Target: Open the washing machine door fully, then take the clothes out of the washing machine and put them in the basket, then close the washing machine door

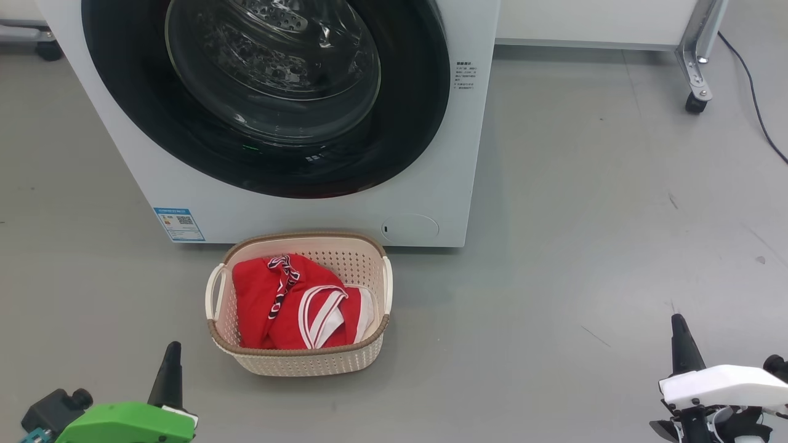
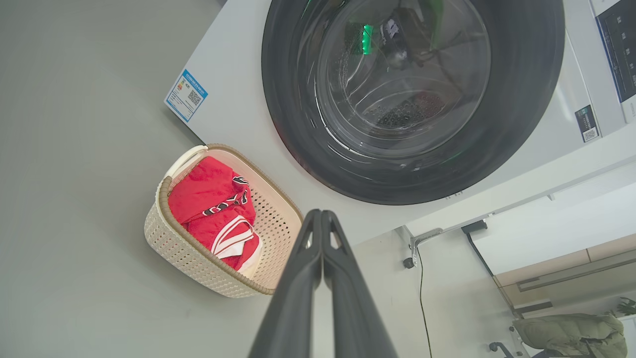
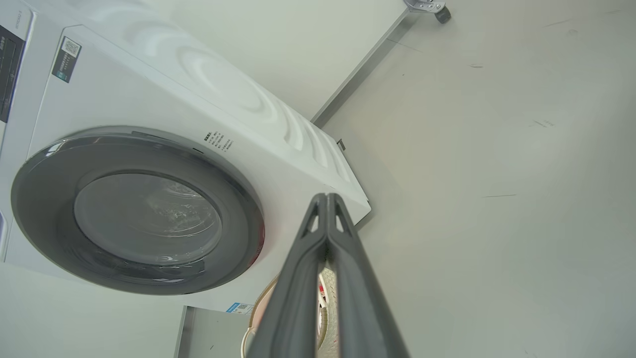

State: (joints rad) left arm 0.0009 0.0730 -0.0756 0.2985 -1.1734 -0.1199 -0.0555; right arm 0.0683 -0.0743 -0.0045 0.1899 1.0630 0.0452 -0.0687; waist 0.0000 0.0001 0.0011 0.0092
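Head view: clothes (image 1: 295,304) inside basket (image 1: 308,363)

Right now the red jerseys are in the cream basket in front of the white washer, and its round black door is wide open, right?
Not open: the right wrist view shows the large round glossy black door shut flush against the big white front-loading washer. The bright red jerseys do lie in the small cream perforated plastic basket in front of it.

Scuffed grey floor (image 1: 585,258), metal frame leg (image 1: 700,43) on black caster (image 1: 695,103), dark cable (image 1: 753,101) trailing beside it
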